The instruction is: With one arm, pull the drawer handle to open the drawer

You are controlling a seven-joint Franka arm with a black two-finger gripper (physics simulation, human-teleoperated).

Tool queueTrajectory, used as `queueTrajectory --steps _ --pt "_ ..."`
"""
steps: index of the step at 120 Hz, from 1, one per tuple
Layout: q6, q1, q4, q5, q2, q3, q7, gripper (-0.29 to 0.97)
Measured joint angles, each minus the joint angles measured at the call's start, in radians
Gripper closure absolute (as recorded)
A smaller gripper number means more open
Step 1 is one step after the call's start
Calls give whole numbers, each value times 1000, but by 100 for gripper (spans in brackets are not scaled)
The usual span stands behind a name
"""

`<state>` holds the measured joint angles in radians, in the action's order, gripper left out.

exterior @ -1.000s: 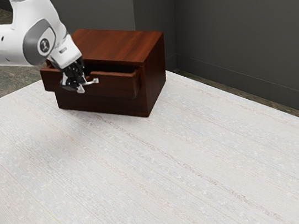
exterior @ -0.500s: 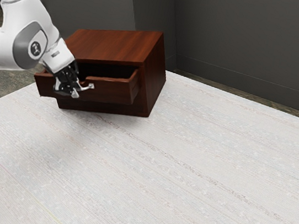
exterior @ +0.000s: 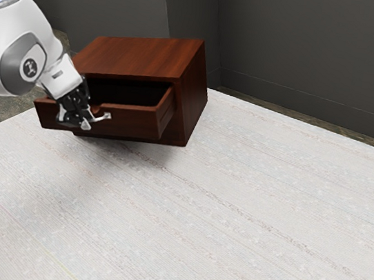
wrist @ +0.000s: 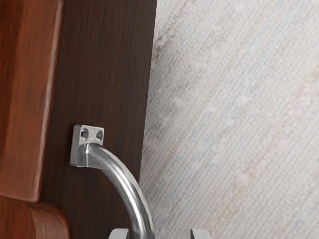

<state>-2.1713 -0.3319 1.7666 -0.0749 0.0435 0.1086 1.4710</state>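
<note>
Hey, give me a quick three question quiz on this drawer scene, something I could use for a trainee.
1. True or false: the reddish-brown wooden drawer stands partly pulled out of its matching wooden cabinet.
2. The black end effector is at: A the curved silver metal handle, B the cabinet's top, C the cabinet's rear.
3. What colour is the textured tabletop under the cabinet?
Key: 1 true; 2 A; 3 white.
</note>
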Motion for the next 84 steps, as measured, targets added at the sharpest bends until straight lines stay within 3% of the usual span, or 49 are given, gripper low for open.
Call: queueTrajectory --steps 64,84 --pt "-5 4 139 13 -136 1 2 62" --pt "2 -8 215 18 -291 -1 2 61"
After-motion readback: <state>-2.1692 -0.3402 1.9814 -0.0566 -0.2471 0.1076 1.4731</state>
